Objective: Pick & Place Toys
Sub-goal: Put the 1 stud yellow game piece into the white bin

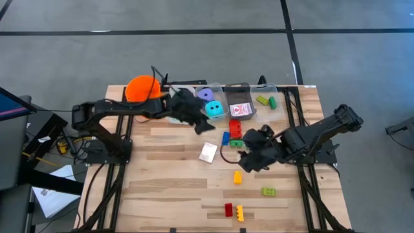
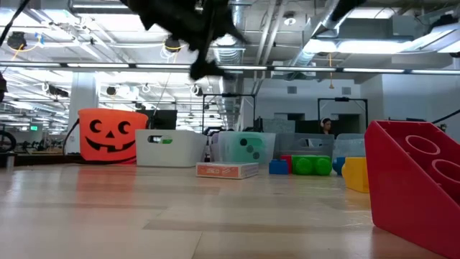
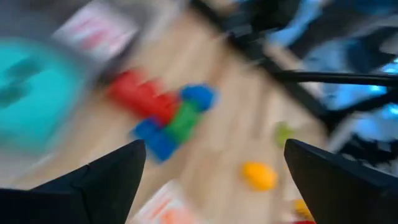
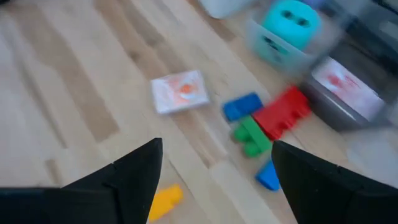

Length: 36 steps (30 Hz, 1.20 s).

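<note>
Several clear bins [image 1: 228, 103] line the far edge of the tabletop [image 1: 168, 188] beside an orange bucket [image 1: 142, 89]: one holds a purple die [image 1: 206, 94] and a teal die [image 1: 215, 109], one a red-and-white card [image 1: 240, 110]. The left gripper [image 1: 204, 127] hangs open and empty over the teal die's bin. The right gripper [image 1: 248, 158] hovers open and empty near a red, green and blue brick cluster [image 1: 234, 133]. Another card [image 1: 208, 153] lies loose nearby. Only the low view shows the bucket's pumpkin face; the high view shows the scattered near bricks [image 1: 234, 210].
</note>
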Motion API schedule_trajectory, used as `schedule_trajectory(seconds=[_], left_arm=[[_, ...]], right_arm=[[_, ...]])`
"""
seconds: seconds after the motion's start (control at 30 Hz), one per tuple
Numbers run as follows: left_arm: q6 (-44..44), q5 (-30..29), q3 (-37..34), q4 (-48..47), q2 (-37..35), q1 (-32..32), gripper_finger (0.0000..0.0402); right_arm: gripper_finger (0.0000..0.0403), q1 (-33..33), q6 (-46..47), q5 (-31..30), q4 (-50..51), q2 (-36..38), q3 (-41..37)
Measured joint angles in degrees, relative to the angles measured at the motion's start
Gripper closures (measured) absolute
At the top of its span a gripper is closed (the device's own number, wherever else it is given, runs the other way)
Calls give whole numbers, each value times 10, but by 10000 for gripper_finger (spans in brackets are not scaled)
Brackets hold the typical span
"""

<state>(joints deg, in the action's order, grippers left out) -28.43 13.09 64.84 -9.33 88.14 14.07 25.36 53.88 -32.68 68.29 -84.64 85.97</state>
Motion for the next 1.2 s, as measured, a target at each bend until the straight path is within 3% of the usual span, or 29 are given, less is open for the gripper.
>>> schedule_trajectory(seconds=[0.2, 0.4, 0.53, 0.63, 0.7, 0.83, 0.93, 1.07, 1.2], left_arm=[[90, -18, 0, 125, 0, -101, 34], [132, -116, 0, 134, 0, -163, 30], [131, -140, 0, 134, 0, -171, 32], [130, -140, 0, 133, 0, -171, 34], [130, -140, 0, 133, 0, -171, 34], [130, -140, 0, 133, 0, -171, 34], [130, -140, 0, 133, 0, -171, 34], [84, -142, 0, 133, 0, -171, 34], [-25, -163, 0, 132, 0, -171, 34]], right_arm=[[108, 61, 136, -40, 59, 0, 0], [108, 125, 328, -72, 145, 0, 0], [108, 167, 499, -99, 191, -4, -28], [108, 206, 625, -107, 171, -4, -87], [108, 231, 681, -108, 100, -5, -134], [108, 255, 694, -107, -96, -6, -191], [108, 243, 651, -106, -183, -7, -204], [108, 202, 577, -80, -183, -10, -204], [108, 159, 528, -35, -176, -10, -204]])
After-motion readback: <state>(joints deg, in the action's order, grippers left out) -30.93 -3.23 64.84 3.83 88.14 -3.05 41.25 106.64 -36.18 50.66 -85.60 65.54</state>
